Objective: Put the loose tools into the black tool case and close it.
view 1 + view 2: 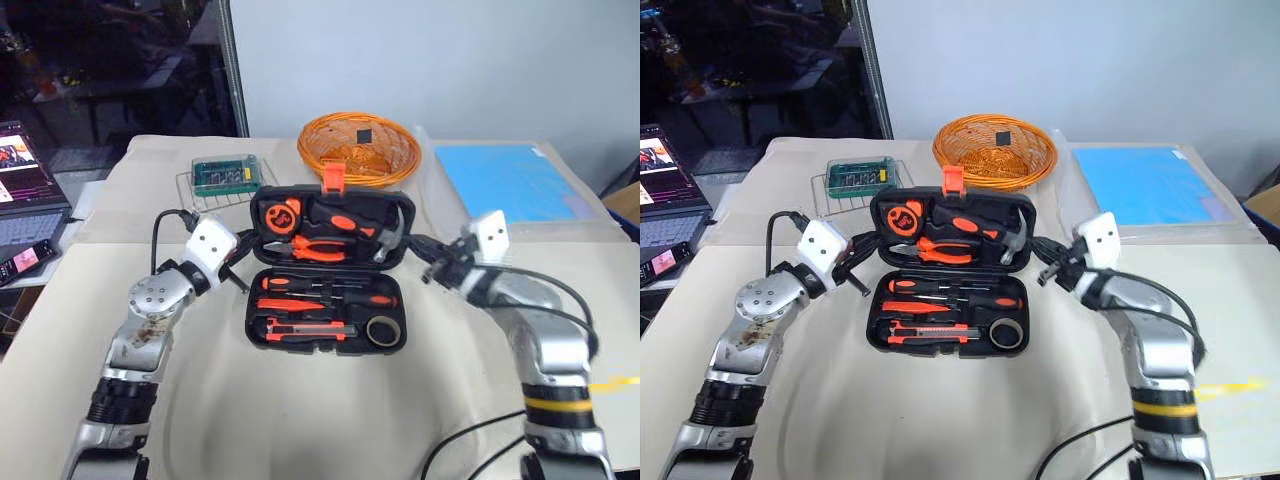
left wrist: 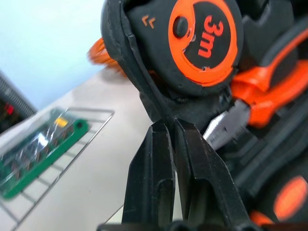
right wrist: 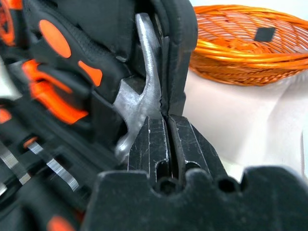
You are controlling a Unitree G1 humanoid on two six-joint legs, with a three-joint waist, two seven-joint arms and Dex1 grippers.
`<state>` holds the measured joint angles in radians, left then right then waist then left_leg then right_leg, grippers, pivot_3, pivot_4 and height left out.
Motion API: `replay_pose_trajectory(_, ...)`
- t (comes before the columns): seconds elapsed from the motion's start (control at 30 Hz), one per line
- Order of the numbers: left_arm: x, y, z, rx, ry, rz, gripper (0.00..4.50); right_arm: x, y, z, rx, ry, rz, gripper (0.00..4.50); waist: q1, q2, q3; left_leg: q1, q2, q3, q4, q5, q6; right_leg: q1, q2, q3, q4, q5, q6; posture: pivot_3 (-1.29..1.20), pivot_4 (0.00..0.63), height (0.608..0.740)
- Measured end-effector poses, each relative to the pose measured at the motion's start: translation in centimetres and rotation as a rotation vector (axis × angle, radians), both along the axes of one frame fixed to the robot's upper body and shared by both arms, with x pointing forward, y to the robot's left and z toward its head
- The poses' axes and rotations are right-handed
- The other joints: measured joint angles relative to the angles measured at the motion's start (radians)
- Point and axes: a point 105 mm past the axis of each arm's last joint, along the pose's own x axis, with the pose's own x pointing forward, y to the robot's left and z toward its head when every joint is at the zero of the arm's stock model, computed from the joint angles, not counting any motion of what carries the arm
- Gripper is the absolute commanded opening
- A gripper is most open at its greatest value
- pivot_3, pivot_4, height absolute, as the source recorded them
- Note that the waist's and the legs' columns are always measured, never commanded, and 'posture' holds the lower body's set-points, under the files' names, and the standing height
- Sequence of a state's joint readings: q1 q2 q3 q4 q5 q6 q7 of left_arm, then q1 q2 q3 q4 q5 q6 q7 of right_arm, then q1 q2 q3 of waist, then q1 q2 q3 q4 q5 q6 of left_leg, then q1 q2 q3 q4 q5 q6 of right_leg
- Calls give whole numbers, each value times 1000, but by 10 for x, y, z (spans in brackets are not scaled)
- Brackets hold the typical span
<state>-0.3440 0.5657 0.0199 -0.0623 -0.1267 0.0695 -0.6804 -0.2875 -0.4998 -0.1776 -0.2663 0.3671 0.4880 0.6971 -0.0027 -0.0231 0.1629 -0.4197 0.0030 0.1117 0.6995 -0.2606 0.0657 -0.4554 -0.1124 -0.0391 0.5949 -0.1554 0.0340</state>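
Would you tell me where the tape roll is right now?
In the left eye view, the tape roll sits in the open black tool case, lower half, right-hand corner, beside the utility knife.

The tabletop [image 1: 90, 330] is covered with a beige cloth. In its middle lies the black tool case [image 1: 329, 271], open, with orange-and-black tools in its slots and a tape roll [image 1: 384, 330] in the near half. Behind the case stand an orange wicker basket [image 1: 359, 149] and, to its left, a wire rack [image 1: 190, 189] with a green case of small bits on it; a blue sheet [image 1: 508, 182] lies at the far right.
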Motion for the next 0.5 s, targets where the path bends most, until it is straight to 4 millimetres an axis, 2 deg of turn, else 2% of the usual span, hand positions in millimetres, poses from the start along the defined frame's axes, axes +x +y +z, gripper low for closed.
replay_pose_trajectory(0.13,-23,3,-12,-1,135,-126,1358,-30,-7,-7,-50,44,59,0,1,2,-1,3,1,2,2,-3,5,2,0,0,0,0,1,0,150,740)
replay_pose_trajectory(0.17,-34,6,-19,-7,223,-169,1784,-42,-9,-9,-103,55,82,702,0,2,-1,4,2,2,2,-4,6,3,0,0,0,-1,1,0,150,740)
replay_pose_trajectory(0.2,-46,10,-27,-3,326,-211,2221,-55,-11,-12,-156,73,114,983,0,2,-2,4,3,2,2,-6,9,4,1,-1,0,-3,1,0,150,740)
replay_pose_trajectory(0.27,-70,29,-49,22,580,-243,2907,-77,-18,-29,-245,167,152,990,-1,2,-2,5,5,3,2,-6,7,4,2,-1,1,-5,0,0,150,740)
replay_pose_trajectory(0.33,-95,52,-61,53,792,-264,3693,-96,-38,-45,-322,286,137,990,0,2,-1,4,5,3,3,-6,7,2,2,-1,3,-11,4,0,150,740)
replay_pose_trajectory(0.37,-103,71,-59,58,881,-237,4050,-105,-58,-47,-368,346,92,990,1,2,-1,5,5,4,3,-6,7,2,2,-1,3,-15,1,0,150,740)
replay_pose_trajectory(0.4,-104,73,-57,56,885,-234,4390,-106,-60,-46,-374,345,87,990,3,2,-1,5,6,4,4,-7,7,3,2,-1,3,-17,-1,0,150,740)
replay_pose_trajectory(0.43,-103,74,-43,30,892,-269,4485,-116,-68,-38,-373,357,87,725,10,2,-1,5,7,4,5,-7,7,4,2,-1,4,-16,-1,0,150,740)
replay_pose_trajectory(0.5,-105,77,-26,10,902,-295,4500,-131,-65,-31,-373,390,143,373,18,2,0,11,10,3,5,-10,-1,5,3,-3,4,-16,-2,0,150,740)
